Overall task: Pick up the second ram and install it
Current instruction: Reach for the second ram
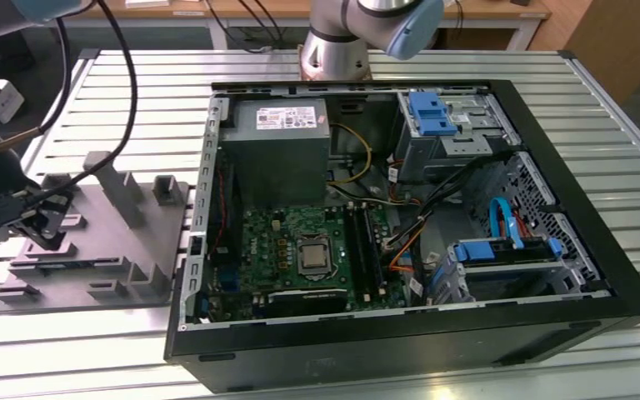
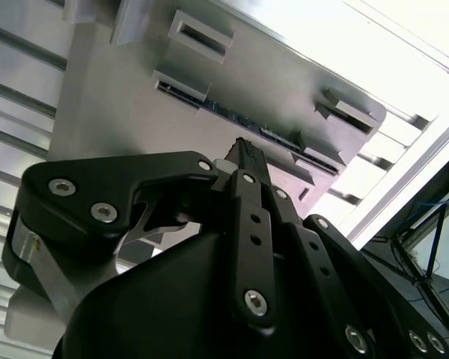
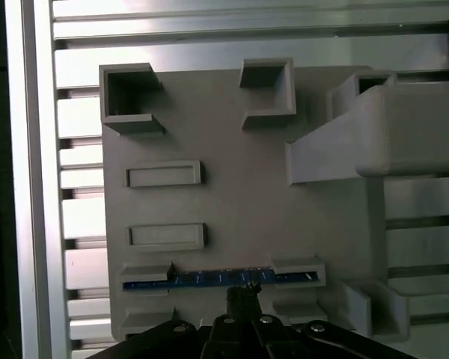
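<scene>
- Exterior view: my pincer (image 1: 44,237) hangs low over the grey tray (image 1: 147,242), which sits on the slatted metal tabletop (image 1: 131,100) at the exterior view's left. The second ram (image 1: 76,265) lies as a thin dark-blue strip along the tray's near edge, just below the pincer. I cannot tell from here whether they touch. An open computer case (image 1: 409,342) lies on its side toward the exterior view's right, right beside the tray, with its green motherboard (image 1: 297,250) exposed.
- Second wrist view: the black linkages of the pincer (image 2: 246,153) crowd the foreground, and its tip points at the second ram (image 2: 217,111). The stick rests edge-on in a slot of the grey tray (image 2: 135,134), held between two raised blocks. The tip sits just beside the stick's middle stretch. The pincer is pressed together, not pinching the stick.
- First wrist view: looking straight down on the grey tray (image 3: 232,187), I see the second ram (image 3: 209,279) as a long, narrow blue-black bar seated between two low blocks at the tray's edge. The dark tip of the pincer (image 3: 243,294) meets the bar near its middle. The bar stands on edge in its cradle, and the slats of the tabletop (image 3: 78,120) show on either side of the tray.
</scene>
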`<act>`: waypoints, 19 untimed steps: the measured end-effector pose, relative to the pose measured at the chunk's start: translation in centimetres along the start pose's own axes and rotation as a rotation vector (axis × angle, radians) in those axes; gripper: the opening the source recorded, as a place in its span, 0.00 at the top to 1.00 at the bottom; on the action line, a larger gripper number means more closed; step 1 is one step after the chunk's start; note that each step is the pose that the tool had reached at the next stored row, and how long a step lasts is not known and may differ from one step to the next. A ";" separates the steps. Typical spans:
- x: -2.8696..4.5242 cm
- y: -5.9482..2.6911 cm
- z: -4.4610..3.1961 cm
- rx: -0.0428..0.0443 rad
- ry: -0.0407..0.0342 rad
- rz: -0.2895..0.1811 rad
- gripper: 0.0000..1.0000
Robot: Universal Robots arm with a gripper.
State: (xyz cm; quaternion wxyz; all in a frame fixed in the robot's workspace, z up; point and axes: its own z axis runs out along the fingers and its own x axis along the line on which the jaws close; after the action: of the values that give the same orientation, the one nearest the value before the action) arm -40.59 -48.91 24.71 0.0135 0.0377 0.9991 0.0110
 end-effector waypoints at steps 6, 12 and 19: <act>-0.02 -0.57 0.42 0.0008 -0.0001 0.000 0.90; 0.00 -0.67 0.94 0.0018 0.0000 0.000 0.90; -0.01 -0.67 0.98 0.0018 -0.0001 0.000 0.90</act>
State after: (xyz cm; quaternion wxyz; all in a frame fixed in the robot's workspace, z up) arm -40.61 -49.55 23.71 0.0135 0.0377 0.9991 0.0101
